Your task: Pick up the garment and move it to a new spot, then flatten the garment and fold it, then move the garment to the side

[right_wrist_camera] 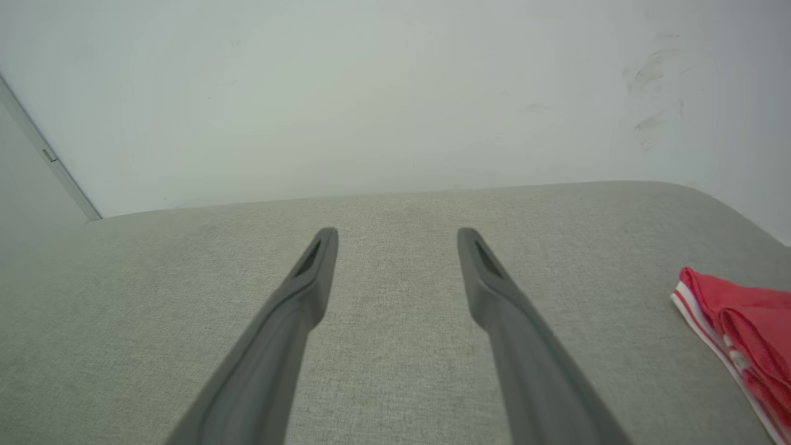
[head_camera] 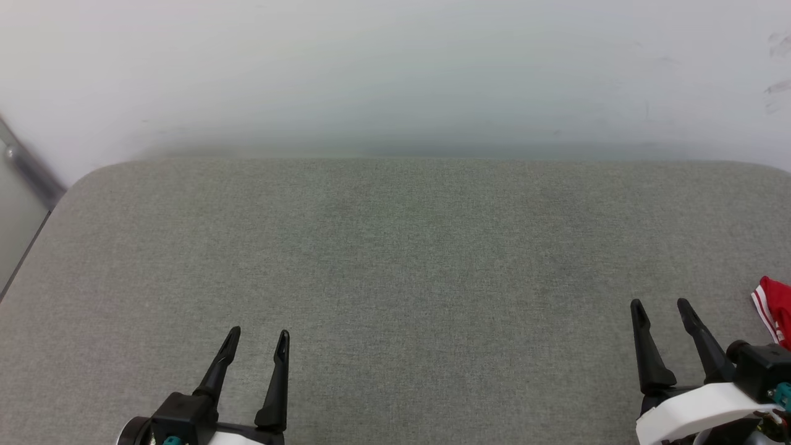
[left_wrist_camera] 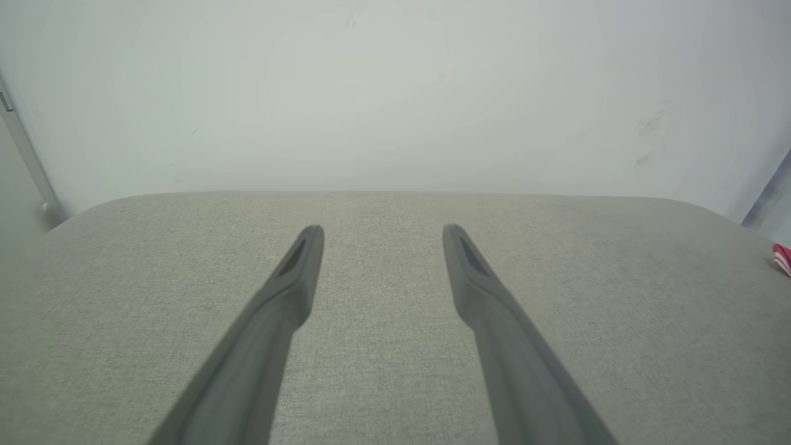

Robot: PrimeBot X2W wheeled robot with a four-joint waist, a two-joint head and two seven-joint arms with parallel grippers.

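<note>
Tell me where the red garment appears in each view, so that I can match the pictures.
Head view: the garment is at the right edge, below the middle, beside the right end effector.
Left wrist view: the garment is a small red bit at the right edge.
Right wrist view: the garment lies at the lower right.
Shared landmark: dark scuff marks on the wall, towards the right in each view.

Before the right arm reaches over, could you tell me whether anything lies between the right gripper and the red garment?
Nothing visible does. The right gripper hangs open over the grey padded surface, and the garment lies to its right at the head view's edge, with bare fabric between them.
</note>
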